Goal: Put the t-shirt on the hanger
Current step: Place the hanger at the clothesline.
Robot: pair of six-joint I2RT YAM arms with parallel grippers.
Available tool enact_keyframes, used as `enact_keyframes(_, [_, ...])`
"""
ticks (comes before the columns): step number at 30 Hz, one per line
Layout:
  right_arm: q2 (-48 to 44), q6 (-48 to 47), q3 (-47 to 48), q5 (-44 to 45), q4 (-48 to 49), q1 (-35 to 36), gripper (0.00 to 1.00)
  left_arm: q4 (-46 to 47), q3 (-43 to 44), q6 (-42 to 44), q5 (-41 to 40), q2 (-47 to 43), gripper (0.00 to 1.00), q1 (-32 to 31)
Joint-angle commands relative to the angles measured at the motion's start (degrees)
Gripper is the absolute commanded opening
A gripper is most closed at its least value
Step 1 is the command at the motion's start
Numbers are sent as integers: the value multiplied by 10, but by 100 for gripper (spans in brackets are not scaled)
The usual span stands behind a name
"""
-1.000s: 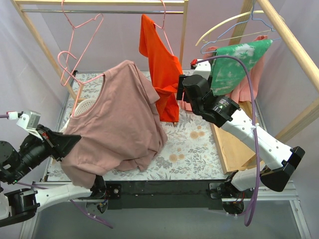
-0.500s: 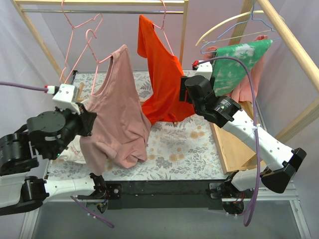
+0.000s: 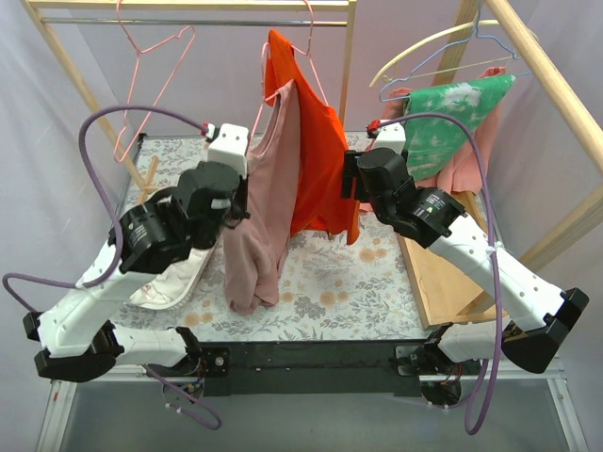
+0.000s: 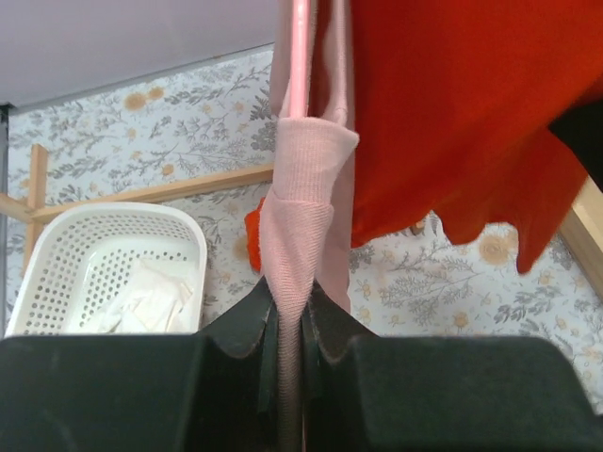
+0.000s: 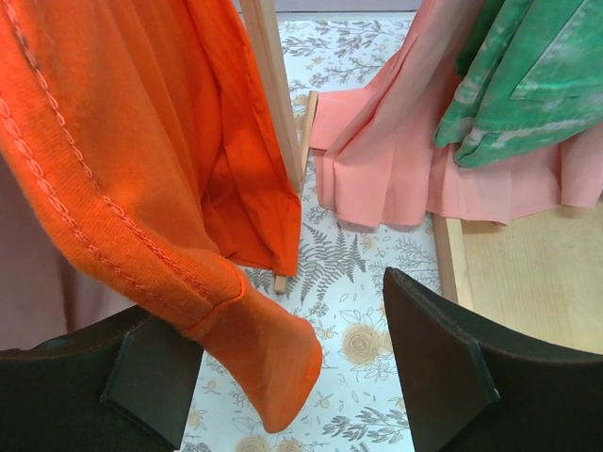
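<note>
The t-shirt (image 3: 259,202) hangs over the table (image 3: 377,273). Another top (image 3: 316,141) hangs just right of it. A basket (image 4: 122,212) sits lower, to its left.

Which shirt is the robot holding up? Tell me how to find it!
Look at the wooden rack at the back of the table, where a bright orange top hangs in the middle. Just left of it droops the t-shirt, pinched by the left gripper. It is plain dusty pink, not orange like its neighbour, nor salmon with green cloth like the garment at the far right.
</note>
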Motion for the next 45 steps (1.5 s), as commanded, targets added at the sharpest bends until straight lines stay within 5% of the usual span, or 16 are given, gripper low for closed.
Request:
enact_keyframes(1, [-18,8,-7,-19,7,-2,80,97,31,24,115,26,0,155])
enact_keyframes(20, [-14,3,-10,-35,6,-1,80,211,15,57,88,-40,0,156])
enact_keyframes(28, [-23,4,-15,-38,6,-1,80,255,35,90,61,16,0,163])
enact_keyframes(38, [-31,16,-20,-52,-3,-1,80,274,58,71,138,63,0,246])
enact_keyframes(45, [-39,22,-28,-58,-5,-1,80,270,-14,40,176,40,0,280])
